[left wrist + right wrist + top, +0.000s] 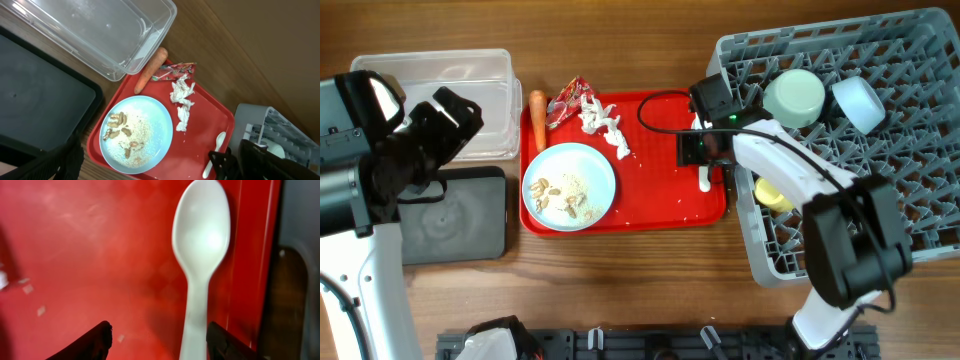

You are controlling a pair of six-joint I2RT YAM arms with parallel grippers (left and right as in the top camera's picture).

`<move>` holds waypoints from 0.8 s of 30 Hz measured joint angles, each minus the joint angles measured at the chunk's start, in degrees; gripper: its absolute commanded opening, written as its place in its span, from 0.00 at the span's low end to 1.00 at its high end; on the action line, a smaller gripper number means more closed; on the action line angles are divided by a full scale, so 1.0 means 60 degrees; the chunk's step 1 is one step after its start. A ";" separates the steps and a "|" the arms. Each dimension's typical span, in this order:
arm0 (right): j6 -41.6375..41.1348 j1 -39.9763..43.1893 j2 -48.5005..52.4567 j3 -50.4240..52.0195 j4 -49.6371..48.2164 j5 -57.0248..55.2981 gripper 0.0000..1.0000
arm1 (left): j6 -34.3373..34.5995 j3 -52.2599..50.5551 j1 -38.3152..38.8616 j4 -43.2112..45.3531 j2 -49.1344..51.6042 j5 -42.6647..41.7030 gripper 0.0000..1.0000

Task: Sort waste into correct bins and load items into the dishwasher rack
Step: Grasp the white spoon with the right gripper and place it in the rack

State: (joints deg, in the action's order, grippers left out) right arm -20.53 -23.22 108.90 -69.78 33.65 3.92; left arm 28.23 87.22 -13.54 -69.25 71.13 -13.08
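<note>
The white plastic spoon (pixel 200 250) lies on the red serving tray (pixel 660 200) by its right rim. My right gripper (pixel 159 330) is open low over the spoon; the handle sits between its fingers, close to the right one. In the overhead view it (pixel 705 150) hangs beside the grey dishwasher rack (pixel 880 200). The rack holds a pale green bowl (pixel 794 97), a pale blue bowl (pixel 857 103) and a yellow cup (pixel 773 193). The pale blue plate (pixel 569 187) carries beige crumbs (pixel 125 135). The carrot stub (pixel 537 118), red wrapper (pixel 570 103) and white tissue (pixel 603 125) lie on the tray's far part. My left gripper (pixel 440 125) is open and empty, high at the left.
The clear tub (pixel 450 80) stands at the far left with the black tray (pixel 460 215) just in front of it, both left of the red tray. The rack fills the right side. Bare wooden table runs along the front.
</note>
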 measured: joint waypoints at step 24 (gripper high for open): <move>0.0521 0.0459 -0.3723 -0.0033 0.0036 -0.0011 0.05 | 0.0000 0.0000 0.0000 -0.0004 0.0000 0.0000 1.00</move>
State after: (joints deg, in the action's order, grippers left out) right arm -17.41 -20.47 86.56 -69.97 33.87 3.86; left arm 28.23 87.22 -13.54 -69.28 71.13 -13.08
